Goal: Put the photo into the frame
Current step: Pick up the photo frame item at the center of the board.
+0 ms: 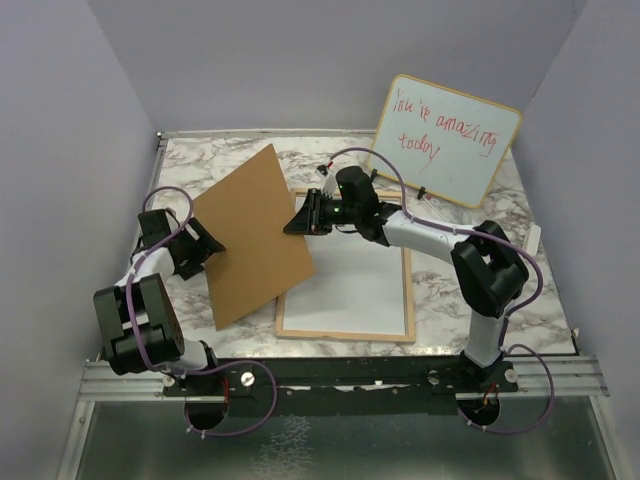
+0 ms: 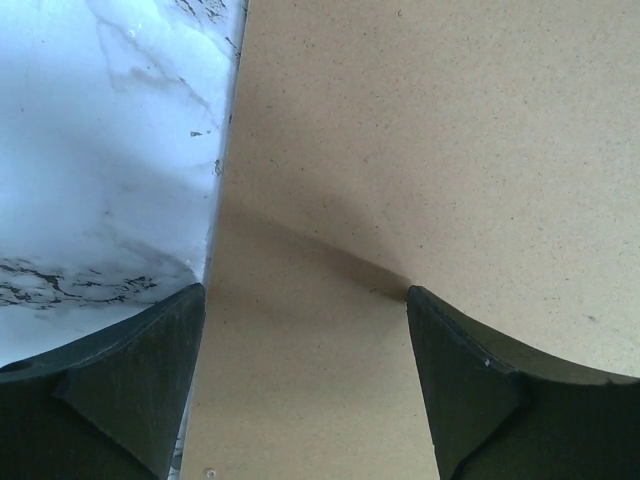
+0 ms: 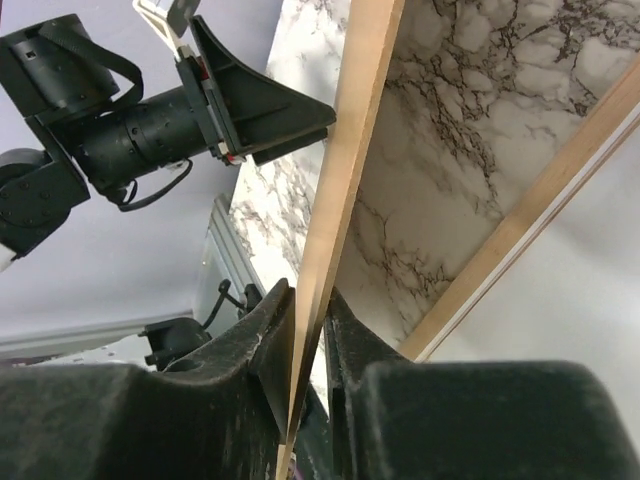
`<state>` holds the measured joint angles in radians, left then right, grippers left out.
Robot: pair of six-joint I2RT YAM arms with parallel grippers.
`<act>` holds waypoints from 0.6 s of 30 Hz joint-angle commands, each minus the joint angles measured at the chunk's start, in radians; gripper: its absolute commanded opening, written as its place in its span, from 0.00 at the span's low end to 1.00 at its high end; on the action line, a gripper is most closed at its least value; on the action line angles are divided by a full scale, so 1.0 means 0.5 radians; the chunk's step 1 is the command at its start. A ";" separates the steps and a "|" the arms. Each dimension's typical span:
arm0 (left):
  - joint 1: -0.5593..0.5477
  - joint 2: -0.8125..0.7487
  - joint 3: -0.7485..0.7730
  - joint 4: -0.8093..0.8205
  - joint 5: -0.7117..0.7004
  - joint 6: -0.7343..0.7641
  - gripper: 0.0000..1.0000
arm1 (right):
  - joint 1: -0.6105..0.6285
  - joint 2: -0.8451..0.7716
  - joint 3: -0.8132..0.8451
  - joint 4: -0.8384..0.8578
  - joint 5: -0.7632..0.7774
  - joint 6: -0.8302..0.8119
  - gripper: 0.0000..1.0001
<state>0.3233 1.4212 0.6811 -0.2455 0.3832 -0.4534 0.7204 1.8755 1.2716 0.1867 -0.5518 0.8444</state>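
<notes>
A plain brown backing board (image 1: 250, 235) stands tilted on its edge over the table's left half. My right gripper (image 1: 300, 215) is shut on its right edge, and in the right wrist view the thin board (image 3: 345, 170) runs between the two fingers (image 3: 270, 340). My left gripper (image 1: 205, 245) is at the board's left side, open, with the board's flat face (image 2: 430, 150) filling the gap between its wide-apart fingers (image 2: 470, 380). The light-wood frame (image 1: 345, 333) lies flat to the right, its inside showing white. The dark photo print is out of view.
A wood-rimmed whiteboard (image 1: 445, 140) with red writing leans at the back right. The marble tabletop (image 1: 450, 300) is walled on three sides. A metal rail (image 1: 350, 375) with the arm bases runs along the near edge.
</notes>
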 commanded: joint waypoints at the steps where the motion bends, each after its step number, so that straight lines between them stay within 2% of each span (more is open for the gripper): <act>1: -0.036 -0.024 0.039 -0.266 0.031 0.057 0.83 | 0.031 0.034 0.112 -0.075 -0.115 -0.057 0.16; 3: -0.033 -0.059 0.120 -0.352 -0.075 0.093 0.85 | 0.030 0.007 0.147 -0.168 -0.050 -0.081 0.02; 4: -0.032 -0.090 0.170 -0.390 -0.137 0.107 0.87 | 0.029 -0.011 0.159 -0.202 -0.021 -0.088 0.01; 8: -0.033 -0.205 0.386 -0.521 -0.371 0.122 0.99 | 0.030 -0.114 0.200 -0.295 0.072 -0.087 0.00; 15: -0.033 -0.363 0.675 -0.639 -0.614 0.088 0.99 | 0.030 -0.263 0.278 -0.479 0.216 -0.018 0.01; 18: -0.033 -0.375 0.796 -0.684 -0.619 0.100 0.99 | 0.029 -0.323 0.298 -0.518 0.280 0.003 0.01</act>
<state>0.3073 1.2625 1.0042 -0.5205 0.1493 -0.4141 0.7338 1.8019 1.3575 -0.0643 -0.4686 0.8318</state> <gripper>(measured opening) 0.990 0.008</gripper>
